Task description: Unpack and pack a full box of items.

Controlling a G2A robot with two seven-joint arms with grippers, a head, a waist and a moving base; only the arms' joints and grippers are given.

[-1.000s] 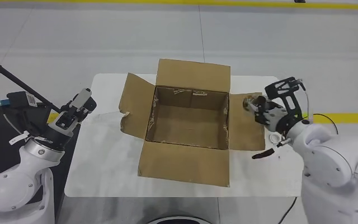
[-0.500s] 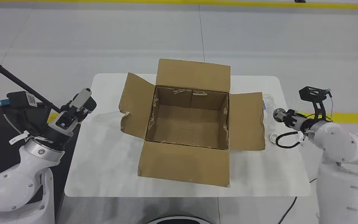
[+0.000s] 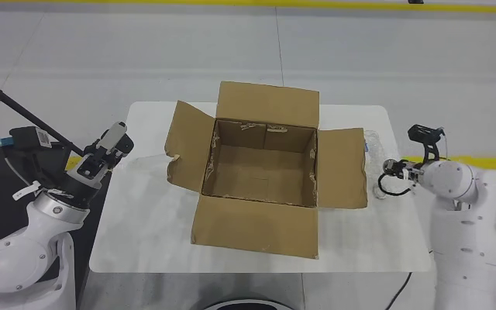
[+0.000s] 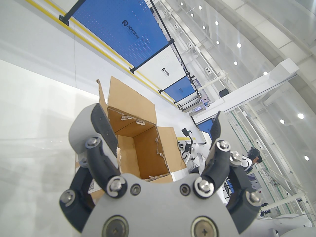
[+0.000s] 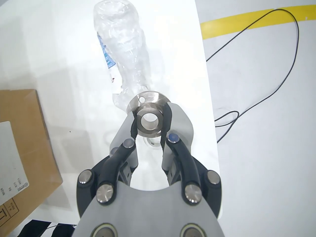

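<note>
An open cardboard box [image 3: 263, 174] stands in the middle of the white table [image 3: 147, 232]; its inside is bare and all its flaps are spread out. My right gripper [image 5: 150, 122] is shut on a round metal flange fitting [image 5: 148, 102], low over the table's right edge [image 3: 390, 167]. Just beyond it lies a crushed clear plastic bottle [image 5: 123, 57], also visible in the top view [image 3: 374, 144]. My left gripper [image 4: 158, 117] hangs open with nothing between its fingers, off the table's left side [image 3: 116, 141], pointed toward the box [image 4: 145, 146].
A small pale ring [image 5: 151, 144] lies on the table under my right gripper. The box's right flap [image 5: 22, 149] lies flat beside it. A black cable [image 5: 271, 57] runs over the floor past the table's right edge. Bare tabletop lies left of the box.
My right arm swung from above the box's right flap out to the table's right edge and came lower, still gripping the metal fitting. The left arm has kept still.
</note>
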